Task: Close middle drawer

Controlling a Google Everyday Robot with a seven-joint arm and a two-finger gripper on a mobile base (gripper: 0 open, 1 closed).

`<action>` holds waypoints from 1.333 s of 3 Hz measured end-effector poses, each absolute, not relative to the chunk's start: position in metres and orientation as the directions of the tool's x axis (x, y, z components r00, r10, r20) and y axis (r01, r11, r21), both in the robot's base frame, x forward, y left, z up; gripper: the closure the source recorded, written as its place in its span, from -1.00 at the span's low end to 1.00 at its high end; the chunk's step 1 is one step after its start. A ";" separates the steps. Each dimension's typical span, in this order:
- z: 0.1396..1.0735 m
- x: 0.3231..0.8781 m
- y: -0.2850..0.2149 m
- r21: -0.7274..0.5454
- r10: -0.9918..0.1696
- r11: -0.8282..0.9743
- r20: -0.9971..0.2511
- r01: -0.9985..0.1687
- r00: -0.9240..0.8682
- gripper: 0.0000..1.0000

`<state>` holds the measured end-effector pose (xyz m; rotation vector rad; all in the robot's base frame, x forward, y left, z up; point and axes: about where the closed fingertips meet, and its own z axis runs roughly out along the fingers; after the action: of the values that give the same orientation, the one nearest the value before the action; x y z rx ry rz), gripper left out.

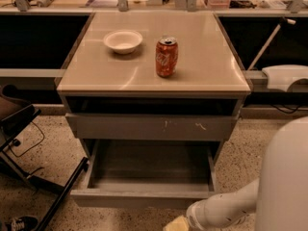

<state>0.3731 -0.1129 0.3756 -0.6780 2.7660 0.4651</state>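
The middle drawer is pulled far out of the grey cabinet. Its plain flat front faces me low in the view and its grey tray interior is bare. Above it sits the grey drawer front with white scratch marks. The lowest front is hidden under the open drawer. My white arm reaches in from the bottom right, just below and right of the open drawer's front. The gripper is cut off by the bottom edge past the white wrist.
On the beige cabinet top stand a white bowl and a red soda can. A black chair frame stands on the floor to the left. A white object sticks out at the right. My white body fills the lower right.
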 end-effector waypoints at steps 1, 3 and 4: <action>0.376 0.387 -0.085 0.283 -0.405 0.808 -0.371 -0.517 -0.836 -1.00; 0.375 0.419 -0.014 0.351 -0.417 0.732 -0.447 -0.584 -0.791 -1.00; 0.375 0.419 -0.014 0.351 -0.417 0.732 -0.447 -0.584 -0.791 -1.00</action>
<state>0.4193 -0.0140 0.3752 -0.7775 2.5964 0.6908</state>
